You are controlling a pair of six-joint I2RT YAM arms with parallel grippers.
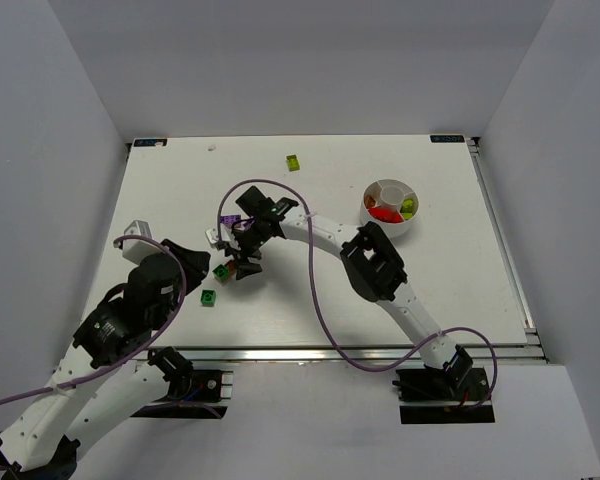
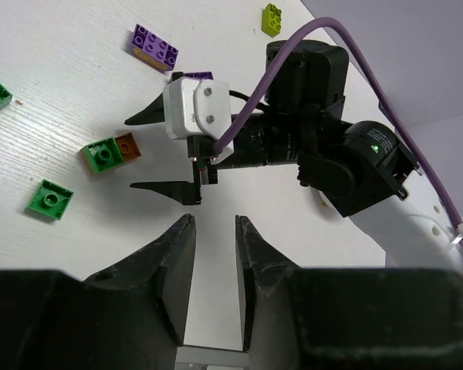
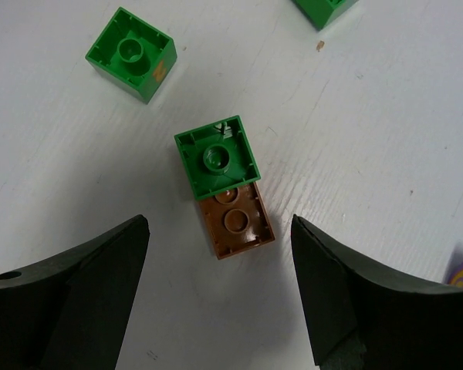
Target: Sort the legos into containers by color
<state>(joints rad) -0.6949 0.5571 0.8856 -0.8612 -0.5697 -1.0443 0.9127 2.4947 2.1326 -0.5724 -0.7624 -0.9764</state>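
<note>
Right gripper stood spread wide, empty, jaws either side of brown brick on white table. Green brick touched its end, possibly snapped on. Likely light, rigid, slick: pinch flat side walls squarely. Left gripper barely parted, empty. Divided bowl sat well apart.

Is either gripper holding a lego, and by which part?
Nothing held. The right gripper is open over a green plastic brick touching a brown one; left gripper empty.

Desk: just ahead of the right end effector lie a green lego touching a brown one; another green lies farther ahead; bowl well apart.
</note>
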